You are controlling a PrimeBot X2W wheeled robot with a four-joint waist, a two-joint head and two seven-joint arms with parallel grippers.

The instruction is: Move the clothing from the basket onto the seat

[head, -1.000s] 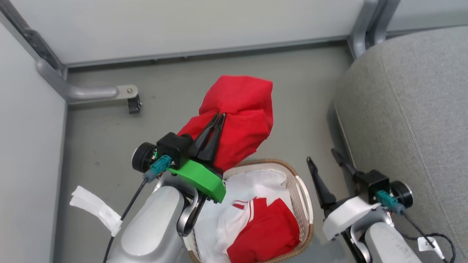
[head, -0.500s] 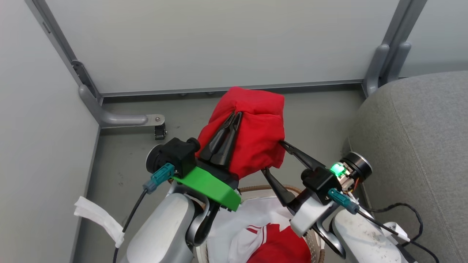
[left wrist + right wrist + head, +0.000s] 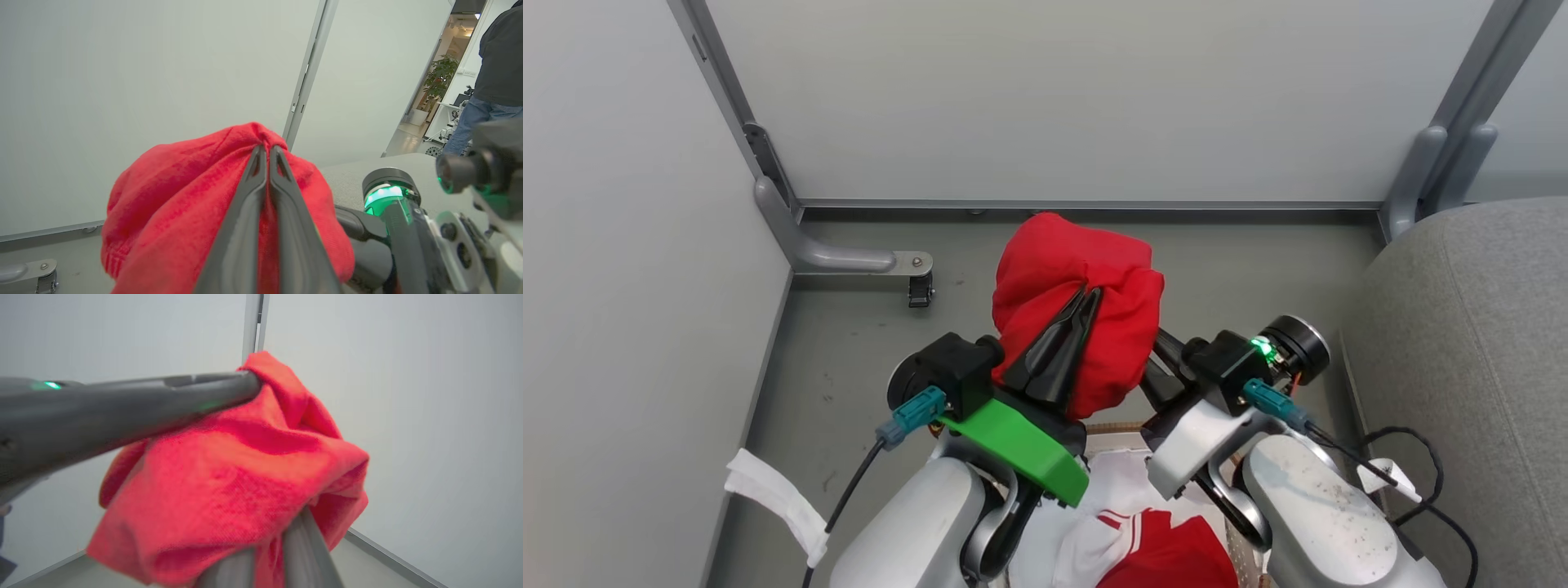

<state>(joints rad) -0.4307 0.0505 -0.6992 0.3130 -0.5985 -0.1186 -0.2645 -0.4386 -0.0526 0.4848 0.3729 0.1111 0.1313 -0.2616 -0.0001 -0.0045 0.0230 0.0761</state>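
Note:
A bunched red garment of the clothing hangs in the air above the basket. My left gripper is shut on its top fold, its fingers pressed together. From the right, my right gripper reaches under the garment's lower edge, with its tips hidden by the cloth. In the right wrist view its fingers stand close together with red fabric pinched between them. More red and white clothing lies in the basket, whose brown rim shows between my arms. The grey seat is at the right.
Pale wall panels close off the far side and the left. A metal bracket with a small caster sits on the grey floor. A white tag hangs on my left cable. A person stands beyond the seat.
The head camera has tilted up. My right gripper swung from beside the basket to the garment's lower right edge and closed on it. My left gripper has kept its grip.

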